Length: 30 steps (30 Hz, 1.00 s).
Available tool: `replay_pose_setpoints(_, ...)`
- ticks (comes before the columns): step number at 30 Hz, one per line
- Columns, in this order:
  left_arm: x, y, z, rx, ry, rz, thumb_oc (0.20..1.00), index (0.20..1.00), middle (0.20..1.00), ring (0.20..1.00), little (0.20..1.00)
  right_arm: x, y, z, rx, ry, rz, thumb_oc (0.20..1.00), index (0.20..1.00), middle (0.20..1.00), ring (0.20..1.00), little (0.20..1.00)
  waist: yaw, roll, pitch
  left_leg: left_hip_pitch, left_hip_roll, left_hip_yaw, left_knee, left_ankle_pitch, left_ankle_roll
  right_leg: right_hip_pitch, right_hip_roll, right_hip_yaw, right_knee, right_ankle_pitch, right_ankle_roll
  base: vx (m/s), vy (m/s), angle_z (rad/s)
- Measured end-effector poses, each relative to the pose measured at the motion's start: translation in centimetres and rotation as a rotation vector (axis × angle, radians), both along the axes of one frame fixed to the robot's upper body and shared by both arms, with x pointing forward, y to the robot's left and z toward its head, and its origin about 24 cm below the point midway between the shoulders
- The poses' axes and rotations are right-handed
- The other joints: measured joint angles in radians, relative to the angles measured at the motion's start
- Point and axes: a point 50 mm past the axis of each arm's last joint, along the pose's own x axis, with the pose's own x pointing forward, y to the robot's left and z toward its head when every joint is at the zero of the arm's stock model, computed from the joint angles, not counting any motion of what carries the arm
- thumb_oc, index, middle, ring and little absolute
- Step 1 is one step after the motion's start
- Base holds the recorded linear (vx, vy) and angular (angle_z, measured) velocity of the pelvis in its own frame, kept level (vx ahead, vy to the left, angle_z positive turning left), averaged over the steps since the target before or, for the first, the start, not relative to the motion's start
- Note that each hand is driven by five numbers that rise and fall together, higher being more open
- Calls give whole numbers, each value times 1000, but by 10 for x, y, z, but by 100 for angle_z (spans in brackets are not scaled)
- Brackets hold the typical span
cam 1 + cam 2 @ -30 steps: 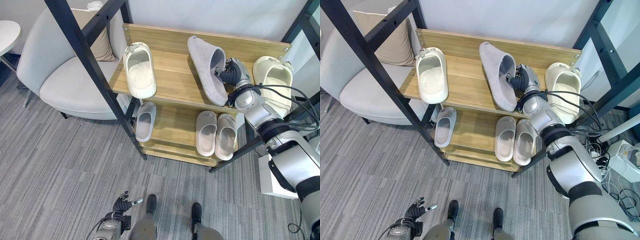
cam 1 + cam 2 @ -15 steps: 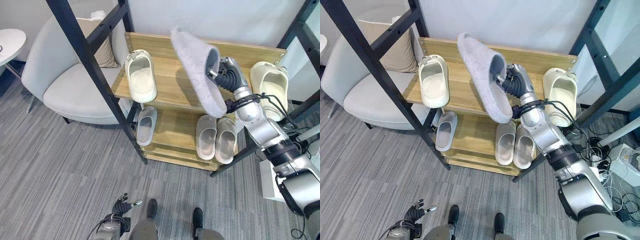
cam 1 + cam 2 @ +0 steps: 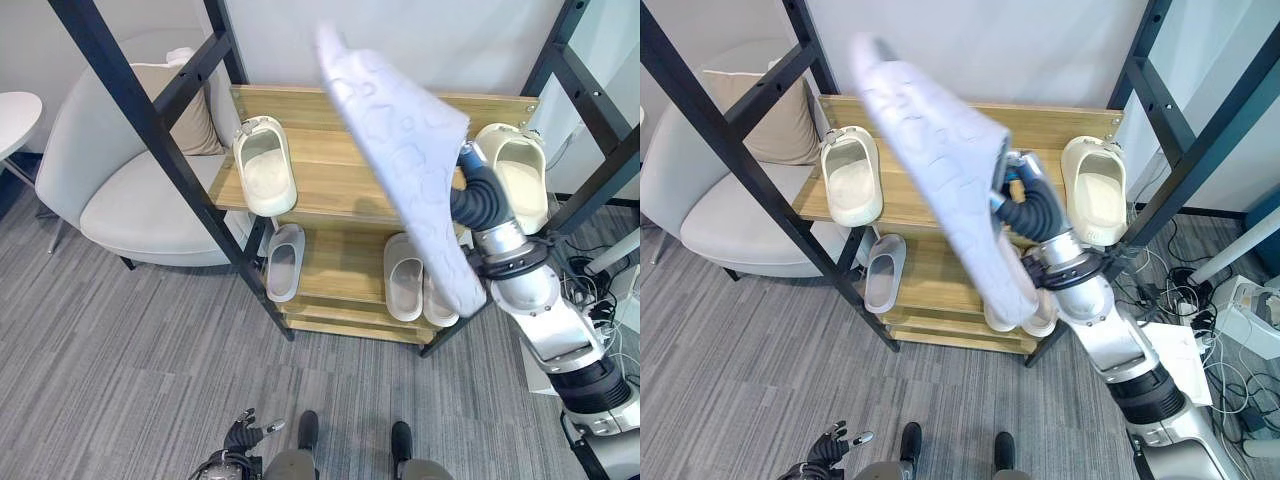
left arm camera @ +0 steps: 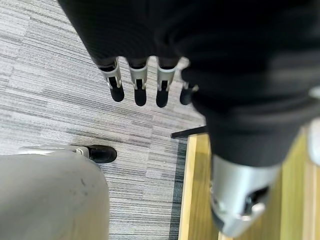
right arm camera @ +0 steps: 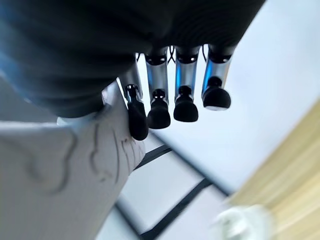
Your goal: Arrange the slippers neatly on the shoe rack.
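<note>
Home entryway: shoe rack (image 3: 340,185), armchair (image 3: 130,190), carpet (image 3: 120,350).

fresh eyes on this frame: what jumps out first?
The big grey slipper, held up in the air in front of the shoe rack by the right hand, side toward the camera. Behind it, two cream clogs sit far apart on the top shelf, one at the left, one at the right. The left hand hangs low over the carpet.

Pale lilac-grey slipper (image 3: 410,160) with faint swirl pattern; cream clogs (image 3: 263,165), pale beige slippers (image 3: 403,278) on light wood-grain rack (image 3: 340,190) with black frame; grey striped carpet (image 3: 130,350).
</note>
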Motion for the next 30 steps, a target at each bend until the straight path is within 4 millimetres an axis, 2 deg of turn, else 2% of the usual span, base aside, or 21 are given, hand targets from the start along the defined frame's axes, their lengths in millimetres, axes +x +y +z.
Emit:
replay_pose_setpoints(6, 0, 1, 0, 20, 1, -4, 1000, 1000, 1000, 1000, 1000, -13, 48, -33, -41, 187, 280, 200, 200, 200, 200, 200, 1, -2, -4, -3, -1, -11, 0, 3, -4, 1, 0, -8, 0, -1, 2, -19, -1, 4)
replay_pose_setpoints(10, -1, 2, 0, 24, 2, -2, 1000, 1000, 1000, 1000, 1000, -9, 58, -54, -112, 279, 311, 200, 200, 200, 200, 200, 6, -4, -4, -9, -1, -18, 0, 0, -6, 2, 0, -22, 0, -5, 7, -69, -5, 8)
replay_pose_setpoints(12, -1, 4, 1, 29, 0, -3, 1000, 1000, 1000, 1000, 1000, -1, 59, -75, -172, 369, 289, 200, 200, 200, 200, 200, 9, -6, -7, -29, 0, -21, 0, 2, -7, -17, 1, -24, 0, -3, 9, -172, -5, 4)
replay_pose_setpoints(15, 2, 4, 1, 37, -7, 4, 1000, 1000, 1000, 1000, 1000, 12, 53, -97, -246, 435, 198, 200, 200, 200, 200, 200, 12, -6, -3, -73, -2, -34, 4, 31, -4, -55, 1, -32, 3, 4, 6, -244, -9, 12)
replay_pose_setpoints(17, 11, 3, 4, 48, -27, -11, 1000, 1000, 1000, 1000, 1000, 27, 45, -114, -328, 462, 87, 200, 200, 200, 200, 200, 9, -2, 15, -118, -2, -49, 7, 40, -17, -92, 1, -48, 6, 7, -3, -136, -4, 18)
replay_pose_setpoints(19, 27, 0, 9, 47, -75, -11, 1000, 1000, 1000, 1000, 1000, 48, 21, -130, -464, 459, -111, 200, 200, 200, 200, 200, 16, 9, 58, -188, -4, -70, 8, 55, -12, -153, 3, -55, 6, 24, -5, -135, 9, 21)
replay_pose_setpoints(21, 35, 1, 13, 45, -104, 5, 1000, 1000, 1000, 1000, 1000, 61, -1, -139, -520, 457, -252, 200, 200, 200, 200, 200, 29, 19, 96, -233, -4, -72, 25, 67, -21, -199, 2, -56, 27, 27, -3, -118, 26, 11)
replay_pose_setpoints(22, 42, 1, 16, 48, -131, 13, 1000, 1000, 1000, 1000, 1000, 73, -21, -139, -539, 460, -378, 200, 200, 200, 200, 200, 34, 28, 136, -263, -7, -75, 38, 65, -19, -228, 1, -56, 41, 28, -3, -92, 34, 2)
replay_pose_setpoints(23, 43, 3, 17, 48, -135, 19, 1000, 1000, 1000, 1000, 1000, 77, -29, -138, -531, 459, -428, 200, 200, 200, 200, 200, 34, 31, 147, -281, -7, -75, 45, 65, -18, -246, 0, -55, 52, 28, -3, -64, 44, 1)
replay_pose_setpoints(25, 48, 7, 20, 58, -151, 44, 1000, 1000, 1000, 1000, 1000, 95, -57, -120, -490, 401, -630, 200, 200, 200, 200, 200, 36, 42, 189, -342, -9, -75, 64, 64, -17, -311, -1, -53, 77, 27, -3, -81, 59, -1)
replay_pose_setpoints(26, 51, 9, 21, 63, -160, 49, 1000, 1000, 1000, 1000, 1000, 101, -62, -113, -477, 376, -677, 200, 200, 200, 200, 200, 37, 45, 206, -343, -9, -75, 64, 68, -15, -313, -2, -54, 80, 28, -3, -94, 93, -1)
replay_pose_setpoints(27, 55, 11, 24, 65, -183, 63, 1000, 1000, 1000, 1000, 1000, 111, -68, -98, -444, 333, -749, 200, 200, 200, 200, 200, 36, 48, 212, -365, -9, -74, 67, 70, -17, -343, -2, -54, 96, 23, -6, -43, 53, -2)
replay_pose_setpoints(30, 69, 9, 34, 60, -249, 55, 1000, 1000, 1000, 1000, 1000, 125, -68, -62, -356, 217, -835, 200, 200, 200, 200, 200, 38, 56, 217, -405, -10, -74, 74, 87, -13, -392, -3, -54, 126, 12, -3, -48, 74, 2)
